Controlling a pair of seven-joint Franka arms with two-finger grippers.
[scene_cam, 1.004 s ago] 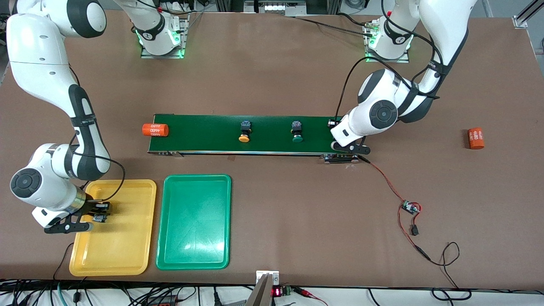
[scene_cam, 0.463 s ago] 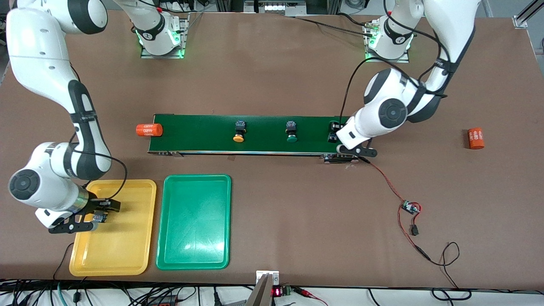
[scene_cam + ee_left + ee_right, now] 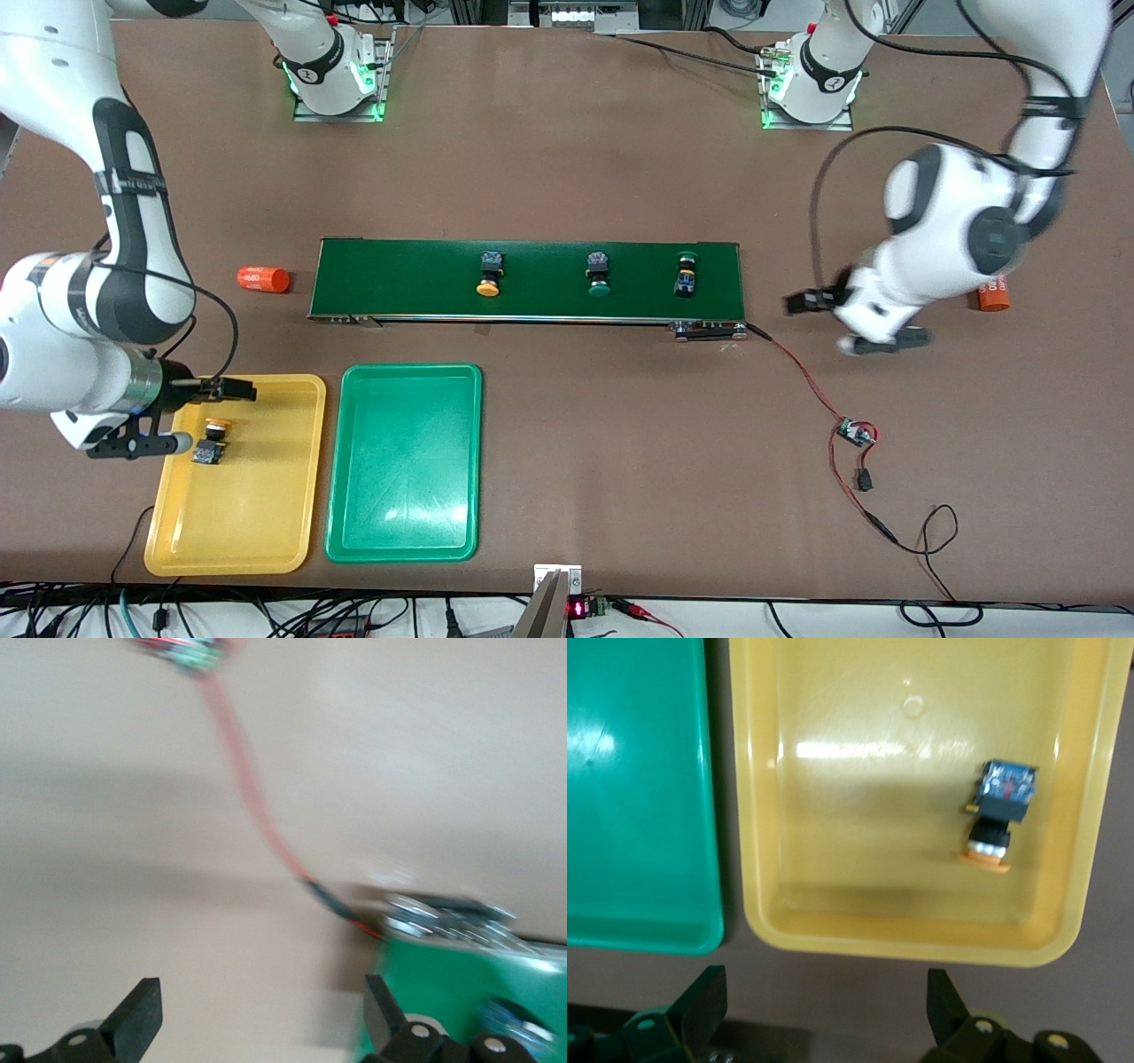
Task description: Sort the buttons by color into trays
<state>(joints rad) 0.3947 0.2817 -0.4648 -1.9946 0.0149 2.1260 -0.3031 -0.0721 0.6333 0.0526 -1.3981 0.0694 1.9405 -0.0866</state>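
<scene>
Yellow tray (image 3: 266, 532), near the table's corner at the right arm's end, now has one yellow-capped button (image 3: 211, 440) lying on its side in it. A second ago my right hand (image 3: 182, 415) had it pinched there; now that hand is spread wide, holds nothing and hovers over the tray's edge. So I count one button sorted. The green tray (image 3: 403, 523) just beside it has nothing in it.

My left hand (image 3: 850, 321) has also let go: fully open and empty, it has swung off the belt (image 3: 399, 288) and hangs over bare table past the belt's end. It left a green-capped button (image 3: 684, 275) there, beside another green one (image 3: 599, 274) and a yellow one (image 3: 488, 274). Each has a blocky black-and-blue body under a round cap. Three remain to sort.
</scene>
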